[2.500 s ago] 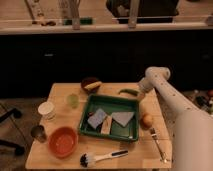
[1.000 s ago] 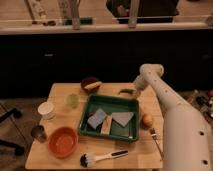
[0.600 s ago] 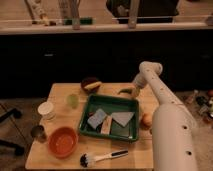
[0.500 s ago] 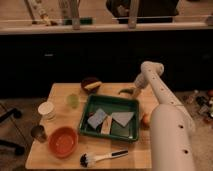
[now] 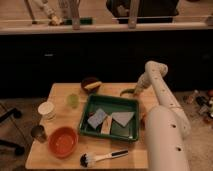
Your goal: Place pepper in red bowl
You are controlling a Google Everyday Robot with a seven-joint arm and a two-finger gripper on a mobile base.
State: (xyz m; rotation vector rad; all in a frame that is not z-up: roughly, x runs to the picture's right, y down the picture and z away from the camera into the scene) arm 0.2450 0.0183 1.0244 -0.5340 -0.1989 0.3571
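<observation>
A green pepper (image 5: 126,92) lies on the wooden table (image 5: 115,155) at the far side, just behind the green tray (image 5: 131,104). My gripper (image 5: 135,91) is at the end of the white arm, right beside the pepper's right end and low over the table. The red bowl (image 5: 63,141) stands empty at the front left of the table, far from the gripper.
The green tray holds two grey-blue sponges (image 5: 97,118). A dark bowl with a banana (image 5: 91,84) is at the back. A green cup (image 5: 73,100), a white cup (image 5: 47,110) and a metal cup (image 5: 38,133) stand along the left. A dish brush (image 5: 100,158) lies in front.
The gripper has moved a little at the back of the table and has come down to the pepper. The arm still fills the right side of the view.
</observation>
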